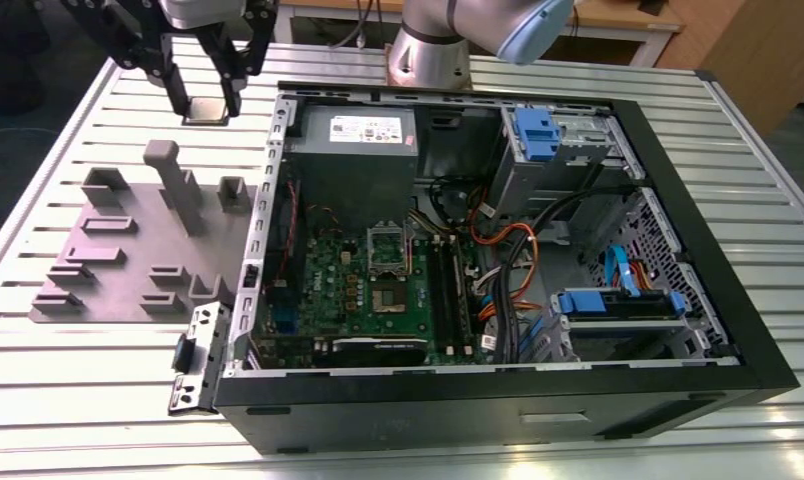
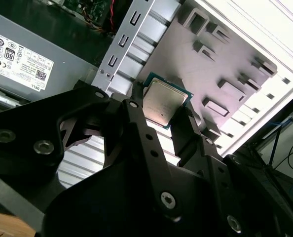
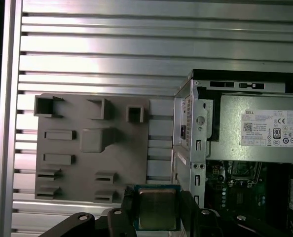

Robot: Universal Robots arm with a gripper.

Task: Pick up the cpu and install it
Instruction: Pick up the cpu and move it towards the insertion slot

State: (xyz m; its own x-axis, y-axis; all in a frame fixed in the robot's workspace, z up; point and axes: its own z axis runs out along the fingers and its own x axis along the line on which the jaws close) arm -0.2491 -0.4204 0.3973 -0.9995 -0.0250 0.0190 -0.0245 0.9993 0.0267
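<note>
The claw point(image 1: 207, 110) is pinching the cpu point(image 2: 164, 102) by two opposite edges, holding it flat in the air above the slatted desk point(image 1: 69, 130), just outside the open computer case point(image 1: 509, 400) and beyond the grey holder plate point(image 1: 115, 270). The hold is bearing on thin edges only, so I judge that a jolt could be tilting or dropping the chip. The socket point(image 1: 389, 262) is lying deep on the green board, well apart from the claw. A skewed chip, or a finger brushing the case wall or the cables point(image 1: 502, 240), is risking bent contacts.
</note>
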